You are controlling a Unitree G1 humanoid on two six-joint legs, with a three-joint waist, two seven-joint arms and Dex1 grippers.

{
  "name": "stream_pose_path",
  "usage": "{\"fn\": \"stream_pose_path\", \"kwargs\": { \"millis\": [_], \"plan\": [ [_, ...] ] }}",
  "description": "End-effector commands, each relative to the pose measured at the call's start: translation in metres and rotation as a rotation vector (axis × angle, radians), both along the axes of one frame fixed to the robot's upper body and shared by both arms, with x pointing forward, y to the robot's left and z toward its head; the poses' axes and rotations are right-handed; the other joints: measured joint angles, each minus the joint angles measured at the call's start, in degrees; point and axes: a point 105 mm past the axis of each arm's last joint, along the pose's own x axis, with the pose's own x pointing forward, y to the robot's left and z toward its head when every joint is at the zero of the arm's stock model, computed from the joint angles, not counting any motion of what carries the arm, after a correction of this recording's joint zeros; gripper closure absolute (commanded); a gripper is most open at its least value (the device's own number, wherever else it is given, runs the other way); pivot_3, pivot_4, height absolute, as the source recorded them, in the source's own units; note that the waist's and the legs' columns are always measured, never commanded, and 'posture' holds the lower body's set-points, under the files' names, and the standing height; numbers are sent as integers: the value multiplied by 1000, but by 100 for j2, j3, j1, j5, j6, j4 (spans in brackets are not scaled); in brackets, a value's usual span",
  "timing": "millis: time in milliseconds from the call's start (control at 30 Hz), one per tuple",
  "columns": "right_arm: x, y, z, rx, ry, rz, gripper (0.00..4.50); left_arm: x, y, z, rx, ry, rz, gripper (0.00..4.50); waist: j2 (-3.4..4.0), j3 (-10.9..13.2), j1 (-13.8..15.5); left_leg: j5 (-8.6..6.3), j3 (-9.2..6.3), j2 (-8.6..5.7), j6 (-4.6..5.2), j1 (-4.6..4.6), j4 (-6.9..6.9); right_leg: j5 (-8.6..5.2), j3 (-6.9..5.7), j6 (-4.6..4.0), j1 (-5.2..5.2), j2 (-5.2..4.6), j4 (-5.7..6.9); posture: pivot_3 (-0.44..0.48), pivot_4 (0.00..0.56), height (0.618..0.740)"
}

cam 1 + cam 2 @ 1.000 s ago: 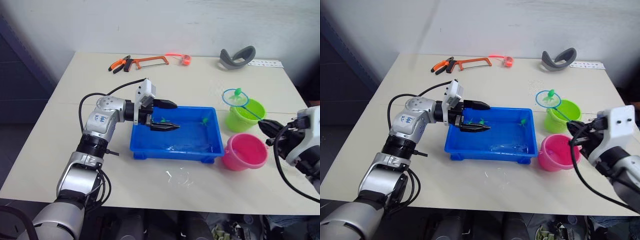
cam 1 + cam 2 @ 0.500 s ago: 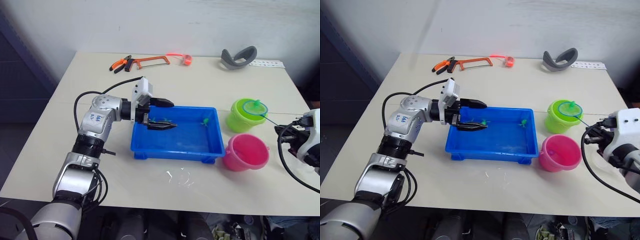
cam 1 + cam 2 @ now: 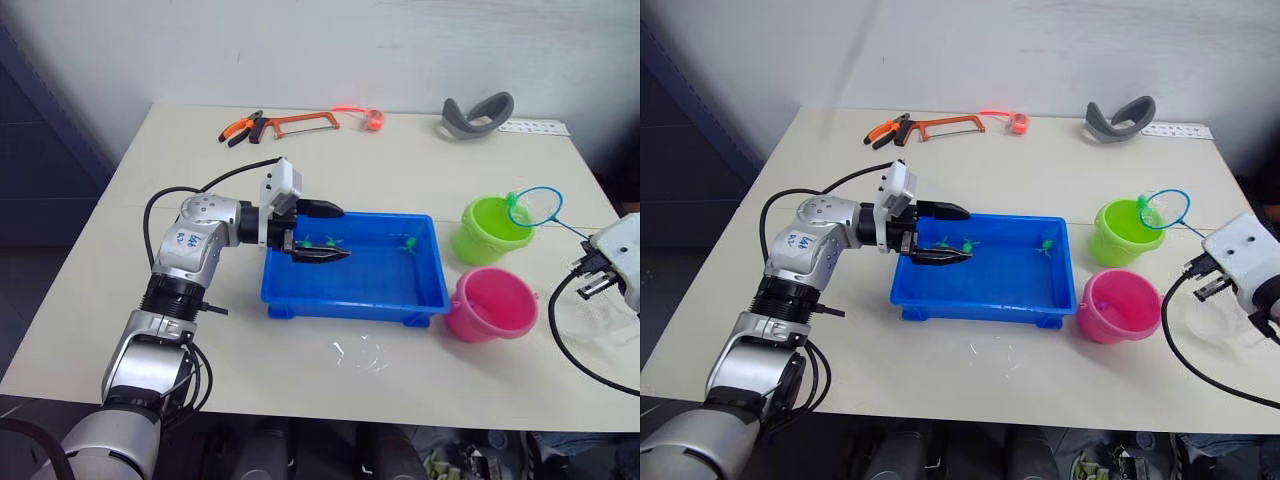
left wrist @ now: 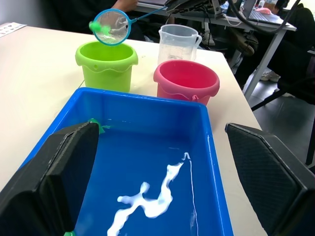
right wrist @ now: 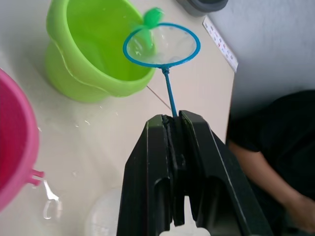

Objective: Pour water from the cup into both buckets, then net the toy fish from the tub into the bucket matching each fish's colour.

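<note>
While right tool (image 5: 173, 129) grips net (image 5: 161, 44), green fish (image 5: 153, 15) tips over green bucket (image 5: 93, 49).

A pale cream tabletop (image 3: 400, 390) carries everything. Near its middle sits the blue tub (image 3: 355, 296). At the tub's 3 o'clock stand the two buckets: the lime green bucket (image 3: 484, 232) farther back, the pink bucket (image 3: 491, 305) nearer the front edge, close together. The clear cup (image 4: 178, 43) stands just beyond the pink bucket. Toward 12 o'clock, along the far edge, lie orange-handled pliers (image 3: 238, 127), an orange hacksaw (image 3: 298, 122), a small orange-red object (image 3: 371, 119) and a grey curved object (image 3: 475, 114). A small puddle (image 3: 360, 353) glistens at the tub's 6 o'clock.
</note>
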Motion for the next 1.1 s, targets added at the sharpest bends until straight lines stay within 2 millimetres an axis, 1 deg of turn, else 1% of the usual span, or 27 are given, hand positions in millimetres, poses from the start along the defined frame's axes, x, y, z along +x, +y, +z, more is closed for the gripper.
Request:
{"fn": "stream_pose_path", "kwargs": {
  "millis": [33,67,133,200,233,267,333,400,433,500,533,600,667,767,833,900,967,1100],
  "plan": [
    [5,-2,21,-402,-21,86,4500,-3,-1,15,-32,-50,-13,24,0,0,-5,1,0,1,-1,0,0,0,0,0,0,1,-1,0,150,740],
    [5,-1,23,-441,-24,99,4500,-4,-1,15,-33,-51,-13,24,0,0,-5,1,1,1,-1,0,0,0,0,0,0,1,-1,0,150,740],
    [6,-1,25,-443,-33,108,4500,-3,-1,15,-33,-52,-13,24,2,1,-7,1,4,-1,-1,0,0,0,3,0,-3,0,0,0,150,740],
    [6,1,30,-374,-59,104,4500,-3,-1,15,-33,-54,-14,24,2,1,-9,1,4,1,-2,1,0,0,3,0,-3,1,0,0,150,740],
    [5,3,33,-307,-80,100,4500,-3,-1,15,-33,-54,-14,24,2,1,-9,1,4,2,-3,2,0,0,3,0,-3,1,0,0,150,740],
    [4,8,37,-180,-105,102,4500,-4,0,16,-34,-56,-14,24,2,1,-9,2,3,3,-3,2,0,0,3,0,-2,2,0,0,150,740],
    [1,20,39,6,-129,138,4500,-4,1,17,-34,-58,-14,24,1,1,-8,6,2,6,-11,2,1,0,2,0,-1,5,0,0,150,740],
    [-2,29,45,229,-156,123,4500,-5,3,16,-29,-59,-15,24,0,2,-3,8,-3,9,-14,2,4,1,-1,1,3,8,-1,0,150,740],
    [-3,32,46,303,-160,115,4500,-6,4,16,-27,-60,-16,24,-1,2,-2,8,-4,9,-15,3,3,1,0,1,4,7,1,0,150,740],
    [-3,50,47,560,-142,144,4500,-7,6,16,-20,-59,-17,24,0,2,-6,9,-10,12,-17,2,5,1,-2,0,5,9,3,0,150,740],
    [-3,59,47,648,-122,162,4500,-7,6,15,-18,-59,-17,24,0,2,-12,9,-12,14,-17,2,5,1,-2,0,6,9,3,0,150,740],
    [-5,84,40,818,-33,228,4500,-7,7,15,-10,-61,-16,24,1,2,-20,9,-14,14,-18,2,5,2,-2,-2,6,7,4,0,150,740],
    [-10,106,27,930,94,278,4500,-7,8,14,0,-64,-12,24,1,2,-18,9,-17,18,-18,3,4,3,-4,-4,6,7,3,0,150,740],
    [-17,123,6,1017,242,271,4500,-6,12,12,20,-69,-1,24,1,2,4,6,-20,16,-13,1,-5,2,-3,-6,4,0,2,0,150,740],
    [-21,132,-10,1080,333,251,4500,-5,15,10,40,-72,4,24,1,2,5,2,-19,11,-6,-4,-5,2,-5,-6,5,-8,2,0,150,740],
    [-23,135,-23,1111,380,209,4500,-6,20,5,74,-76,6,24,1,2,-7,-2,-14,4,2,-4,-5,2,-6,-5,6,-35,2,0,150,740],
    [-24,134,-33,1119,403,165,4500,-6,24,2,100,-83,9,24,1,2,-16,-4,-8,-1,5,-4,-5,2,-13,-4,5,-51,2,0,150,740],
    [-21,134,-49,1180,430,89,4500,-7,30,-4,139,-79,16,24,1,2,-18,-4,-3,-4,7,-3,-4,2,-13,-4,0,-31,-1,0,150,740]
  ]
}}
